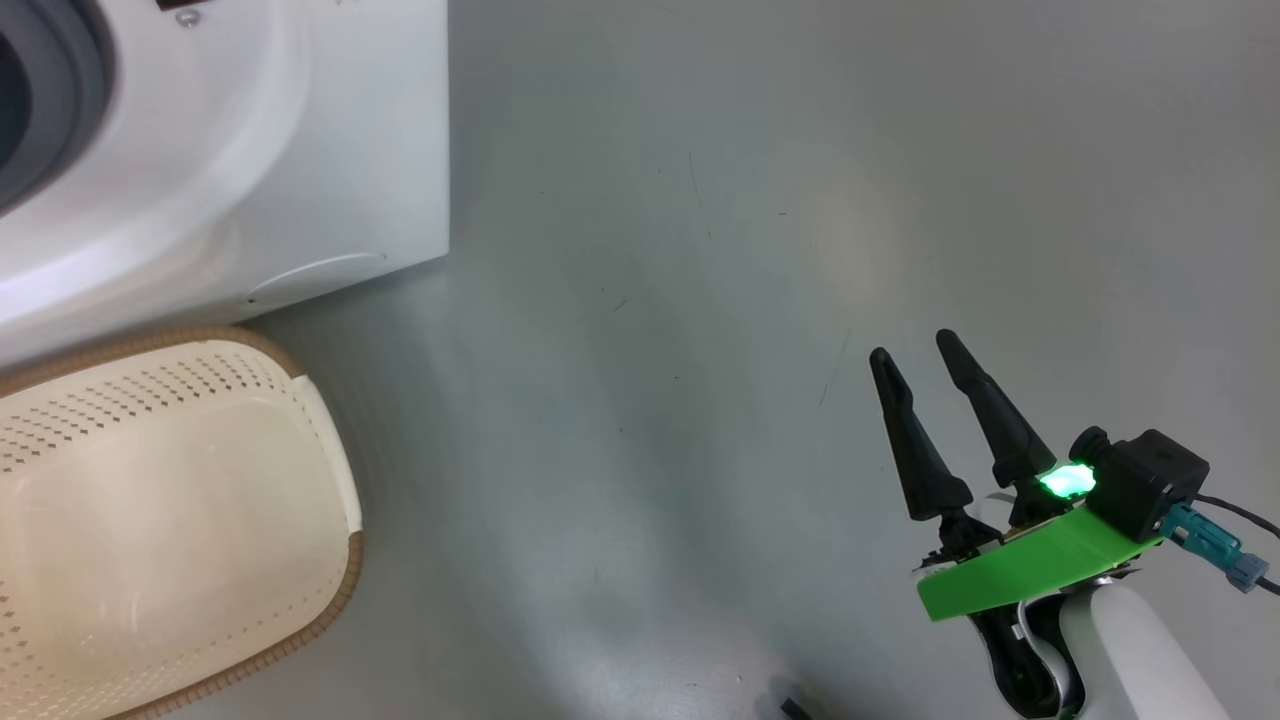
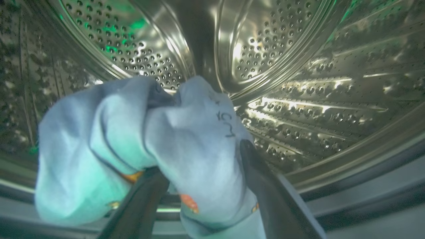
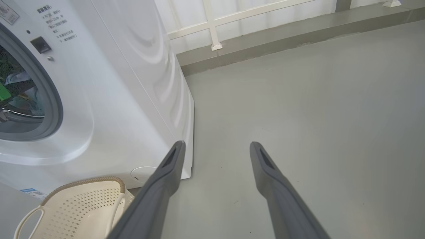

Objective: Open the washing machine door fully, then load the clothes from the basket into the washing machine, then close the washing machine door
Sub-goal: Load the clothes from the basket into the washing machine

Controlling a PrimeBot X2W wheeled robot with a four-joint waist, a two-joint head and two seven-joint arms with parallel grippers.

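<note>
Left gripper reaching inside drum, fingers spread apart, clothes bunching between and over them. Right gripper hanging open over floor, 4 o'clock. Basket sitting 8 o'clock, washing machine 10 o'clock.

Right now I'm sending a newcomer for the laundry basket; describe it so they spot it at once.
Find the big white washing machine. On the grey floor just before its lower front corner sits the basket, rounded, cream-white plastic. Its perforated walls and brown rim set it apart from the smooth white machine.
</note>
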